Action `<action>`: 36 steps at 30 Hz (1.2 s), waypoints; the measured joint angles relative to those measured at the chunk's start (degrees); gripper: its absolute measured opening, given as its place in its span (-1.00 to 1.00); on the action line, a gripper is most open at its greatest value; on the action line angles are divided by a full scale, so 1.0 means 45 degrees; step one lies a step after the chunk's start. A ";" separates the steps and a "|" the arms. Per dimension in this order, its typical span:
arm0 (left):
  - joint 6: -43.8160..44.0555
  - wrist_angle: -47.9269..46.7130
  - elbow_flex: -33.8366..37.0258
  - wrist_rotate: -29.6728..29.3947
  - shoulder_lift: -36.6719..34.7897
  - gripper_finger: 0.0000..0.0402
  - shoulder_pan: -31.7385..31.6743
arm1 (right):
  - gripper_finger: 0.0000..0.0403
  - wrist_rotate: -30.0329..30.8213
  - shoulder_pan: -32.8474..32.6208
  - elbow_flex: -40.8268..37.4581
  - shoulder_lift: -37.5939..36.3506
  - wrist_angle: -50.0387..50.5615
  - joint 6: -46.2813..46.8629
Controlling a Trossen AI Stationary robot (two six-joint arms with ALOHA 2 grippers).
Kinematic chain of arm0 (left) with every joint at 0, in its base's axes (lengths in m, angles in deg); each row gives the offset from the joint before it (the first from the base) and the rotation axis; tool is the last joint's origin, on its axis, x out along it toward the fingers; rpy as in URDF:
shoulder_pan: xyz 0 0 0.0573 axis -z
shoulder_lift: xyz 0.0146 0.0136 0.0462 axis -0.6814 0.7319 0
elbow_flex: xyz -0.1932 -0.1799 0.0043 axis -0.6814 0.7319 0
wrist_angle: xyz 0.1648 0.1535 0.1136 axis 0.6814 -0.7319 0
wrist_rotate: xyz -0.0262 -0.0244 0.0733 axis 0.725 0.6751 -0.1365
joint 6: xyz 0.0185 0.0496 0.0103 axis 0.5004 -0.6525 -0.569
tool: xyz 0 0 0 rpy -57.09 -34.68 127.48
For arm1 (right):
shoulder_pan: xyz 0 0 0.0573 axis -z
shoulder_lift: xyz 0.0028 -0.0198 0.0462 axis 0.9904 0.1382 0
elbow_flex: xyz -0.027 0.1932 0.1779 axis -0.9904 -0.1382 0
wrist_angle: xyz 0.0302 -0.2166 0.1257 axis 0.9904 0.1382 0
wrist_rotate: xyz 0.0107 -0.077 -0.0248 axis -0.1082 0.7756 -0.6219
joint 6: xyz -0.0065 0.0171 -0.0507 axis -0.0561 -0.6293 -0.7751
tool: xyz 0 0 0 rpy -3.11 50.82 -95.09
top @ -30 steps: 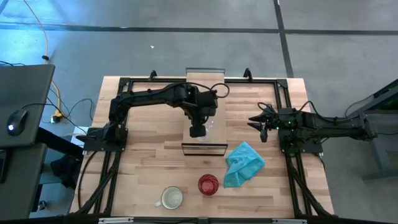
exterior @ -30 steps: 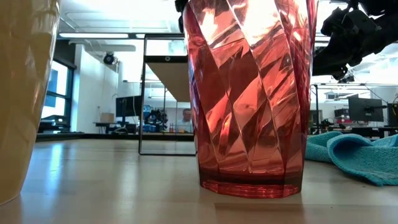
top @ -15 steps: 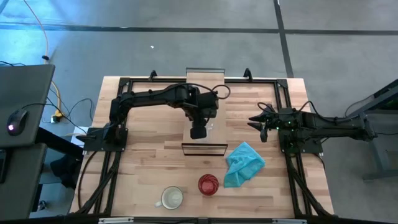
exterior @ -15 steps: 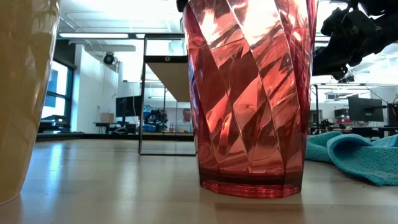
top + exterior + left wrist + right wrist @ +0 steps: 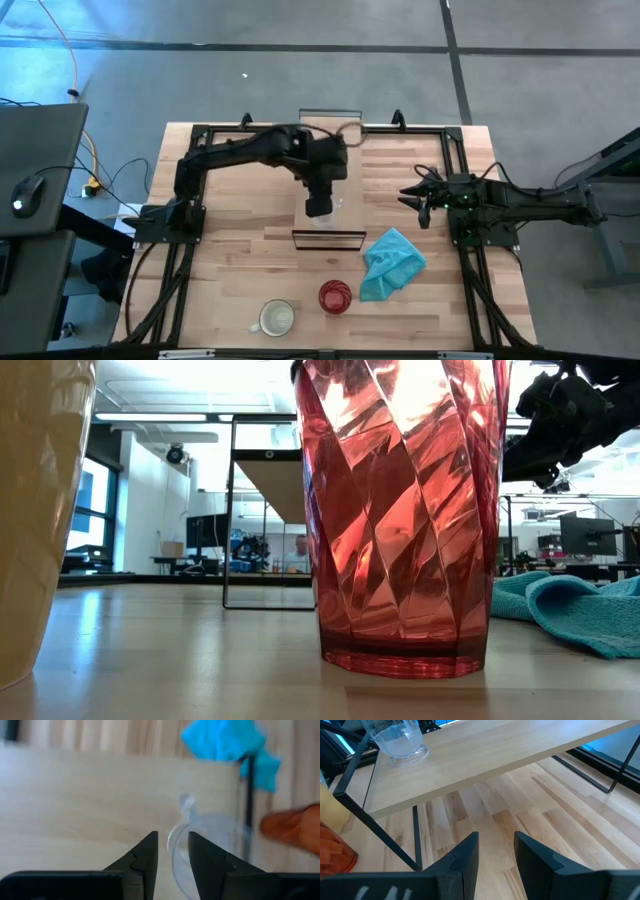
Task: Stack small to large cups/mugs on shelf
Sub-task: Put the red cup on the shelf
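The small clear glass (image 5: 331, 213) stands upright on its base on the light-wood shelf (image 5: 330, 135), near the shelf's near end; it also shows in the right wrist view (image 5: 400, 740). My left gripper (image 5: 172, 840) hangs over it, pointing down and open, with the glass's rim (image 5: 172, 852) below the gap between the fingers. The red cup (image 5: 335, 296) and the cream-white mug (image 5: 276, 318) stand on the table near its front edge. My right gripper (image 5: 408, 195) waits open to the right of the shelf.
A teal cloth (image 5: 392, 263) lies crumpled on the table, right of the red cup and near the shelf's near end. The shelf stands raised on a thin dark frame (image 5: 415, 837), with the tabletop beneath it. Black rails run along the table's left and right sides.
My left gripper has gone up a little above the glass. The glass stays upright on the shelf.
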State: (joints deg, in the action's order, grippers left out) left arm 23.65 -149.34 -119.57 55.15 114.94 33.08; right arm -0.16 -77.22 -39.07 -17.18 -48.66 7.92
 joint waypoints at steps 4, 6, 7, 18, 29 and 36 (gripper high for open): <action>-0.0058 0.0406 -0.0009 0.0309 -0.0702 -0.52 0.0227 | -0.42 0.0005 0.0000 -0.0009 0.0081 0.0007 0.0039; 0.0139 0.0030 -0.0063 0.0365 -0.1098 -0.52 0.0450 | -0.42 -0.0022 0.0000 -0.0014 0.0170 0.0007 0.0045; 0.0302 -0.0486 -0.0111 0.0278 -0.1296 -0.52 0.0497 | -0.42 -0.0032 -0.0005 -0.0014 0.0173 0.0009 0.0061; 0.1456 -0.2151 -0.0319 -0.0166 -0.2276 -0.52 0.2480 | -0.42 -0.1993 0.0000 -0.0014 0.0335 -0.1472 0.0432; 0.2232 -0.2185 -0.0067 -0.1254 -0.2678 -0.52 0.4863 | -0.42 -0.4158 -0.1355 0.1193 0.0710 -0.3798 -0.0182; 0.2813 -0.2187 0.1389 -0.2526 -0.3249 -0.52 0.5794 | -0.42 -0.3946 -0.2976 0.3417 0.2686 -0.3071 -0.0743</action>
State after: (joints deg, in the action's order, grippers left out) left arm 36.31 -159.18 -113.32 43.79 100.32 59.15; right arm -17.92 -90.61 -23.69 -5.09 -62.48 4.57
